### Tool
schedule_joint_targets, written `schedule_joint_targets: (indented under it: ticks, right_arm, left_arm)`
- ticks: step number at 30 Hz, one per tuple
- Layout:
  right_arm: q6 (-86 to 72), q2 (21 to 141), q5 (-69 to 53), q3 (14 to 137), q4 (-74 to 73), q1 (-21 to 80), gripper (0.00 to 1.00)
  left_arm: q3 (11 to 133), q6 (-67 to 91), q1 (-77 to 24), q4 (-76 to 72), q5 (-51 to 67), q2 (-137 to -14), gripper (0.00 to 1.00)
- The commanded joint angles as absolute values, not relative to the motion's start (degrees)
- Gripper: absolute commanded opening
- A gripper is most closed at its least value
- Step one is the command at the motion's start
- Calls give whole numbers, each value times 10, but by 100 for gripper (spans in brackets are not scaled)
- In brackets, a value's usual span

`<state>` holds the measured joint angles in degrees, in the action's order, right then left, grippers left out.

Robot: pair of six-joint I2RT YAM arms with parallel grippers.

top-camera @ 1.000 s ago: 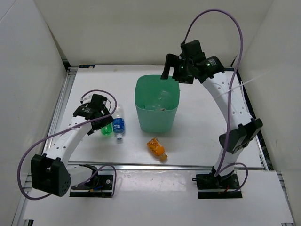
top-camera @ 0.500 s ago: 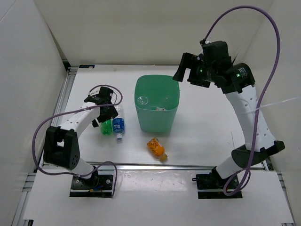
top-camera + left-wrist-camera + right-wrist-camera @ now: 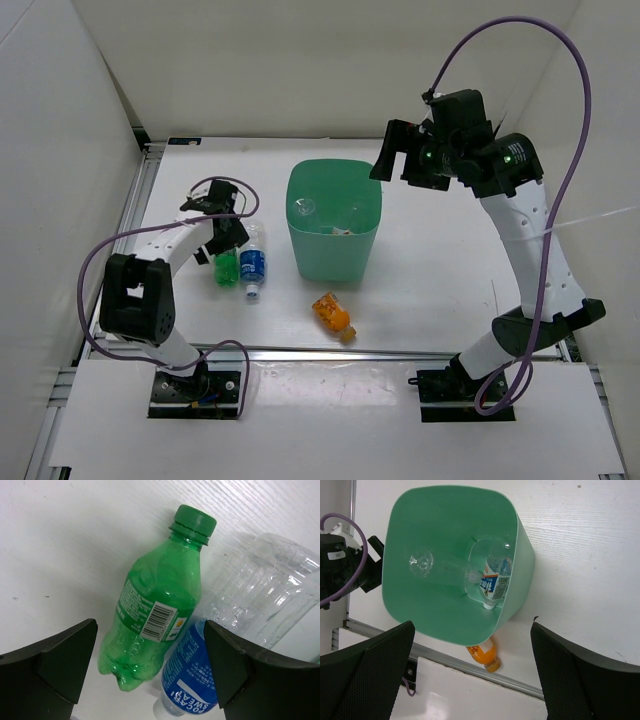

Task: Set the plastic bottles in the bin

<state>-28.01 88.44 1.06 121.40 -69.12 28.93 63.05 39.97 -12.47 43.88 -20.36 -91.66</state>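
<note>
your left end effector (image 3: 150,655) hangs spread over the green bottle (image 3: 155,605) by the counter's (image 3: 440,270) left edge; blue-labelled bottle (image 3: 192,675) partly cropped. right end effector (image 3: 392,165) gapes empty above the bin (image 3: 445,615), orange bottle (image 3: 484,656) half hidden.

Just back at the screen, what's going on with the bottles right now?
The bin already holds a clear bottle and a blue-white labelled bottle. The right gripper is open and empty, up beside the bin. The left gripper hovers open over the green bottle, which lies on the table right beside the blue-labelled bottle. The orange bottle lies untouched in front of the bin.
</note>
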Motion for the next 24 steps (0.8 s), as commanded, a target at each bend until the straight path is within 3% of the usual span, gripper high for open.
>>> schedule_joint_targets:
  ticks: [1, 10, 14, 15, 17, 24]
  right_arm:
    - [-264, 871, 1, 1234, -691, 286, 100]
    - [-264, 871, -4, 1217, -691, 286, 100]
    - [-264, 866, 1, 1205, -691, 286, 100]
    - [-264, 866, 1, 1205, -691, 286, 100]
    - [-264, 861, 7, 1199, -691, 286, 100]
    - [-264, 860, 12, 1194, -691, 286, 100]
  left_arm:
    - [619, 393, -114, 414, -187, -919, 98]
    - [595, 381, -102, 392, -158, -942, 83]
    - [595, 381, -91, 387, -148, -947, 61]
    - [595, 381, -91, 387, -148, -937, 52]
    - [606, 381, -84, 387, -148, -916, 44]
    - [712, 453, -84, 392, -135, -783, 32]
